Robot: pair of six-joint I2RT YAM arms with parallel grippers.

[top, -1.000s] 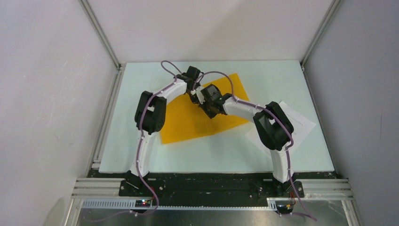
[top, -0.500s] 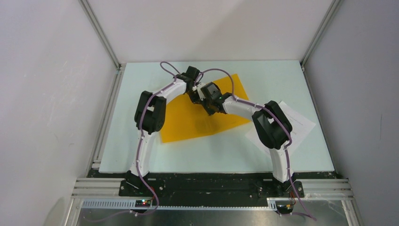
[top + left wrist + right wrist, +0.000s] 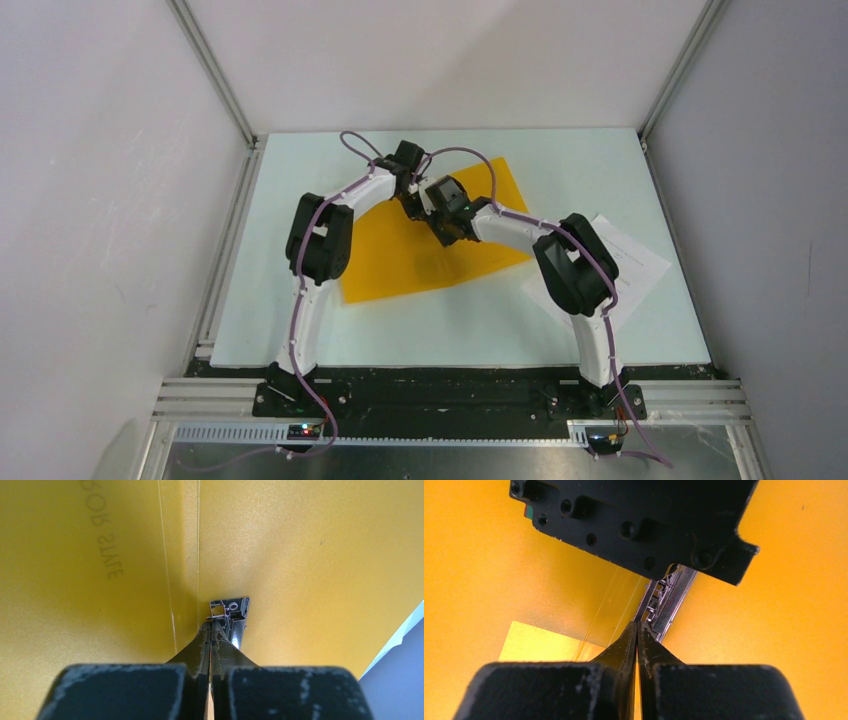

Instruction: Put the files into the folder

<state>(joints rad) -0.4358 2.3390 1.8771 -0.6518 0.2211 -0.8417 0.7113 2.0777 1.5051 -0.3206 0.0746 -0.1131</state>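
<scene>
Pale-green flat tabletop (image 3: 450, 335) carries everything. Orange-yellow card folder (image 3: 400, 262) lies centre, opened flat and skewed, glossy leaves meeting at a creased spine. White printed paper files (image 3: 640, 262) sit on the right side, just beside the folder, partly under the right arm, so none filed yet. Left gripper (image 3: 210, 630) and right gripper (image 3: 637, 627) both clenched, tips down at the spine. Small silver metal fastener clip (image 3: 231, 611) is right at both tips. My read: they're working the clip so sheets can go in. Can't tell if either actually pinches it.
</scene>
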